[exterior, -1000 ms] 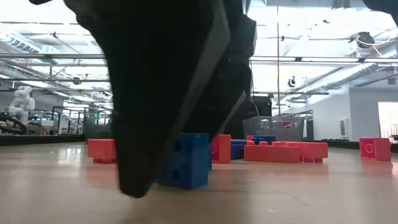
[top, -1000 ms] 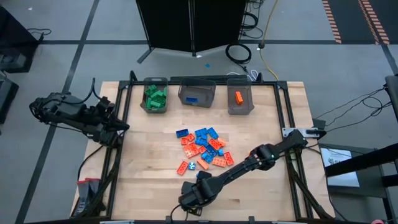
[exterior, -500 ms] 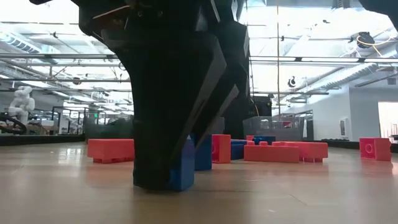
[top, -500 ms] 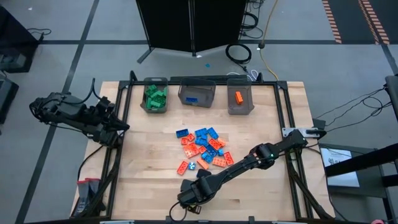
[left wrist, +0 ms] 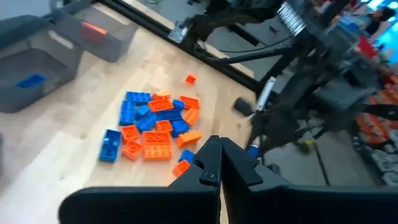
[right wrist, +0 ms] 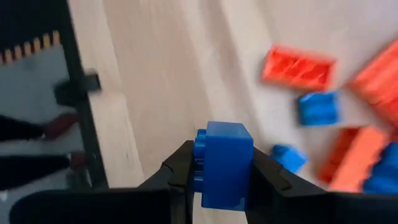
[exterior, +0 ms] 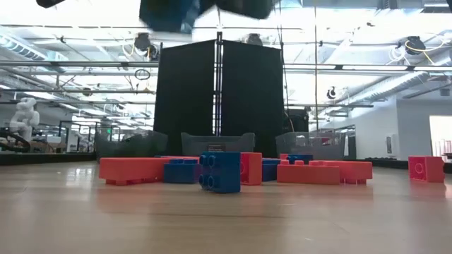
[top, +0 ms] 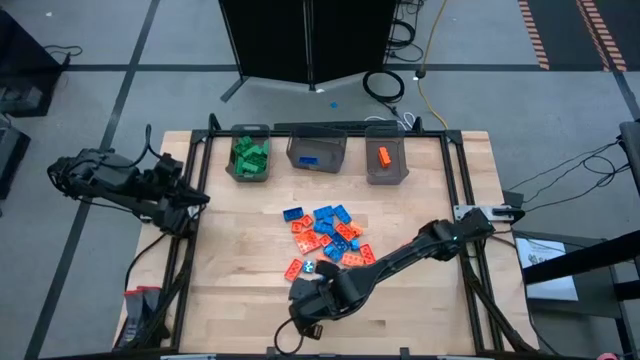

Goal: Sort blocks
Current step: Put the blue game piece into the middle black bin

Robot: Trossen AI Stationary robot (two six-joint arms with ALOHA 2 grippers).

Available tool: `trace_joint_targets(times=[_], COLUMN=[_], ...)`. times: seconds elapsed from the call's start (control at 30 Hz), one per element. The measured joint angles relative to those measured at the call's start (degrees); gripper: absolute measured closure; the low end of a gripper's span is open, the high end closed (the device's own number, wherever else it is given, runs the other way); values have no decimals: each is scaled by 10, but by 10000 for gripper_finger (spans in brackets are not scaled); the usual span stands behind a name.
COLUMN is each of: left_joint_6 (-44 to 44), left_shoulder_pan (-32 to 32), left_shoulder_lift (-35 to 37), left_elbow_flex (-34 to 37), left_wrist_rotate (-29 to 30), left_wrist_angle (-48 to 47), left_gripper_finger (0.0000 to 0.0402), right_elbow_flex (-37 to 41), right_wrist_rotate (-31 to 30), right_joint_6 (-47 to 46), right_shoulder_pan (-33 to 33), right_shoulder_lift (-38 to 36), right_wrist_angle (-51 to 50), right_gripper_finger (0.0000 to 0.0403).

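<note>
Item: blue block (right wrist: 222,163), clamped in my right claw (right wrist: 221,180) (lower centre). I'd lift clear, then carry to the middle bin (top: 316,152).

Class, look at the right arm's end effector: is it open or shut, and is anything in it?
Shut on a blue block. In the right wrist view the right end effector has a finger pressed against each side of it, lifted clear of the table.
</note>
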State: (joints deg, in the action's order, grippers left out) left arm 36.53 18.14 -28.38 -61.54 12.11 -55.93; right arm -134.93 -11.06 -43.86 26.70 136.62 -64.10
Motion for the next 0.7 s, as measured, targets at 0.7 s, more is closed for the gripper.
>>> trace_joint_targets(times=[0.7], left_joint_6=[5], left_shoulder_pan=[0], left_shoulder_lift=[-1], left_elbow_flex=[0], left_wrist_rotate=[72], left_wrist_angle=[-21], left_gripper_finger=[402], right_elbow_flex=[-1], right_wrist_rotate=[-190], right_joint_6=[145], right_shoulder_pan=[-349], right_shoulder_lift=[-73], right_wrist_angle=[28], right_gripper_finger=[328])
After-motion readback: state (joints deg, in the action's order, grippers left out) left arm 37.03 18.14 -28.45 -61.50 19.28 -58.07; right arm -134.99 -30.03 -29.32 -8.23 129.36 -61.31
